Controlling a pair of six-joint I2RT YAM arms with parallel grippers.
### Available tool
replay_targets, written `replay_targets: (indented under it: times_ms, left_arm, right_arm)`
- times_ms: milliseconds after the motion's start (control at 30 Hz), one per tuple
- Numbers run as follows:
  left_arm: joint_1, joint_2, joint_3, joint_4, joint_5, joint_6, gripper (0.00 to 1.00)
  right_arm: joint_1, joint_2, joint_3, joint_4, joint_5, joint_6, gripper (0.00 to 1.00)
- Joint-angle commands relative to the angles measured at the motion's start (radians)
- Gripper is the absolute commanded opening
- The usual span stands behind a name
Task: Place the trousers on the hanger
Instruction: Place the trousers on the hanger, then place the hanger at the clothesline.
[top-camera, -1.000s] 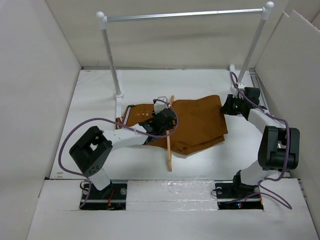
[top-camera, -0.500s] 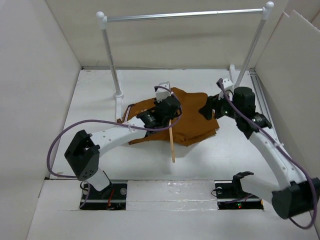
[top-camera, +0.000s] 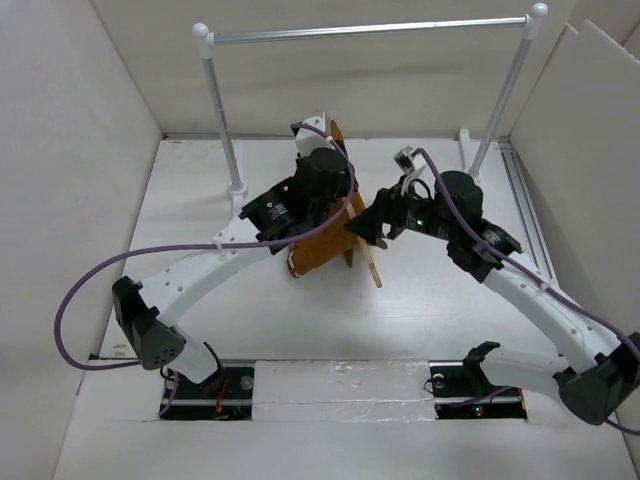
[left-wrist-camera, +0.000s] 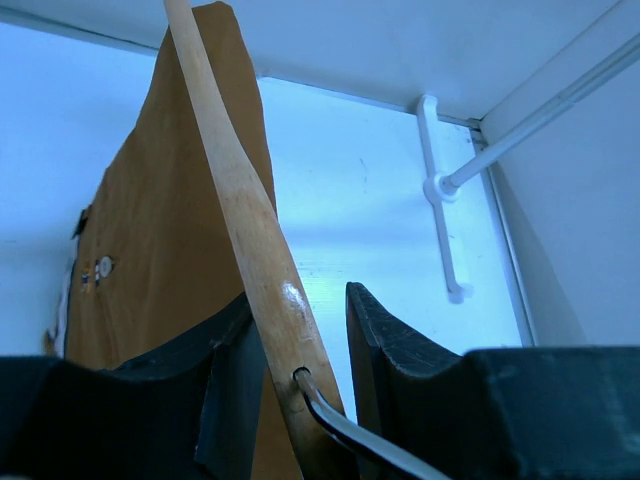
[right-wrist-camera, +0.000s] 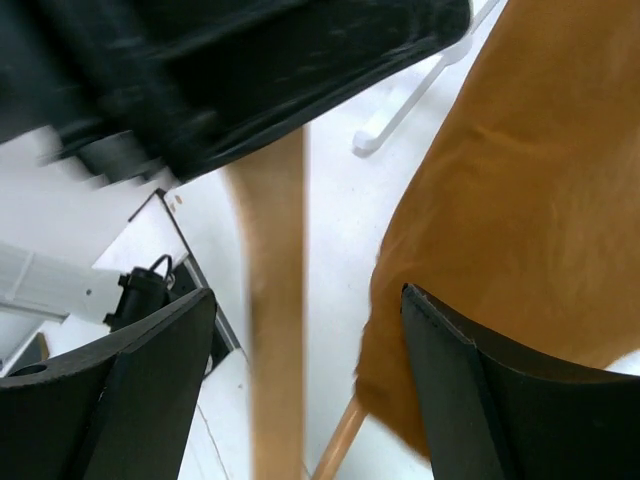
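My left gripper (top-camera: 322, 178) is raised over the table's middle, shut on the neck of the light wooden hanger (top-camera: 372, 264). In the left wrist view the wooden hanger (left-wrist-camera: 262, 270) stands between my left gripper's (left-wrist-camera: 298, 302) jaws, its metal hook (left-wrist-camera: 345, 432) running toward the camera. The rust-brown trousers (top-camera: 325, 240) hang folded over the hanger, off the table; they also show behind the wood as trousers (left-wrist-camera: 160, 230). My right gripper (top-camera: 366, 228) is open just right of the cloth. In the right wrist view, my right gripper (right-wrist-camera: 310, 385) straddles a blurred hanger arm (right-wrist-camera: 276, 300), with the trousers (right-wrist-camera: 520, 190) against the right finger.
A silver rail (top-camera: 370, 30) on two white posts spans the back of the table, its left post base (top-camera: 237, 188) close to the left arm. White walls enclose the table on three sides. The rail's post (left-wrist-camera: 440, 190) shows in the left wrist view.
The left arm has lifted the hanger and the trousers from flat on the table to upright. The right gripper has opened, let go of the cloth and moved left to the hanger.
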Motion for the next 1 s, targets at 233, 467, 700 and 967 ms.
replay_targets:
  times_ms: [233,467,700,967]
  left_arm:
    - [0.016,-0.032,0.089,0.048,0.143,0.008,0.00]
    - [0.034,-0.012,0.114,0.045,0.194,0.014,0.00]
    - [0.047,0.011,0.157,0.043,0.208,0.033,0.00]
    - [0.068,-0.001,0.206,0.065,0.254,0.065,0.25]
  right_arm:
    - [0.028,0.085,0.011,0.281,-0.094,0.121,0.68]
    - [0.028,0.118,-0.072,0.457,-0.163,0.242,0.38]
    - [0.046,0.141,-0.088,0.549,-0.159,0.309,0.12]
    - [-0.006,0.112,-0.039,0.585,-0.123,0.386,0.00]
